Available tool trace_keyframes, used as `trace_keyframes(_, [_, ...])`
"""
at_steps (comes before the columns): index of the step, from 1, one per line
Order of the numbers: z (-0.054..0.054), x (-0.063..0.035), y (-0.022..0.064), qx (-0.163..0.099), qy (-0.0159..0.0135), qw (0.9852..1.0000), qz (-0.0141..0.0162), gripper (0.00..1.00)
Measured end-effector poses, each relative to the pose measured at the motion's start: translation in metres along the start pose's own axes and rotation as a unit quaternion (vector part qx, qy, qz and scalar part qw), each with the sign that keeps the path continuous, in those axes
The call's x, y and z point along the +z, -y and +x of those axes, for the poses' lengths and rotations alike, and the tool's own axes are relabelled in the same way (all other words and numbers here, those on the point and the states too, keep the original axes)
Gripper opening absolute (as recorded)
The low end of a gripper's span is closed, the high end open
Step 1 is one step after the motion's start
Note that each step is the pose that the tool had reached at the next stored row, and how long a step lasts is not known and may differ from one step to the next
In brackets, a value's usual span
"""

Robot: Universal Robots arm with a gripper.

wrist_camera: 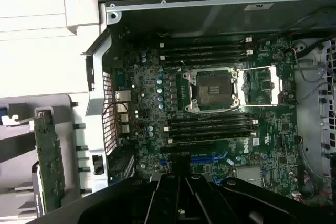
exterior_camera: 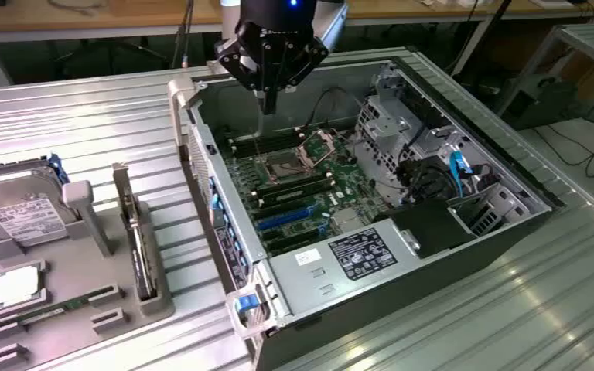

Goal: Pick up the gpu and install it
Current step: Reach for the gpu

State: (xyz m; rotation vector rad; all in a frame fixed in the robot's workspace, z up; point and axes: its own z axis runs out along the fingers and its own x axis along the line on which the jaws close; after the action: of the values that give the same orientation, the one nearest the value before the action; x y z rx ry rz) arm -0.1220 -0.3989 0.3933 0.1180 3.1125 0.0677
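Closed and empty over the computer case [exterior_camera: 209,185], the jaws have the edge-up gpu [exterior_camera: 137,239] well apart, lower, toward the exterior view's left.

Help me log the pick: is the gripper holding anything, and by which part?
Nothing. The gripper, shut and empty, hangs over the open case; the gpu stands in the gray holder.

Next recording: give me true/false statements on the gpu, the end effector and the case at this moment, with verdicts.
1. The gpu stands on edge in the grey holder beside the case. True.
2. The end effector is shut on the gpu. False: it is shut and empty, above the open case.
3. The case is open, with the motherboard exposed. True.
4. The hard drive lies inside the case. False: it sits on the holder, at the exterior view's left.
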Motion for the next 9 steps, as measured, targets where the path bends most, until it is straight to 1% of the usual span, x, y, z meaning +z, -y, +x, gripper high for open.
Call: trace_keyframes(9, [0.0022,0.0,0.0002,0.0,0.0,1.0,0.0,0.11])
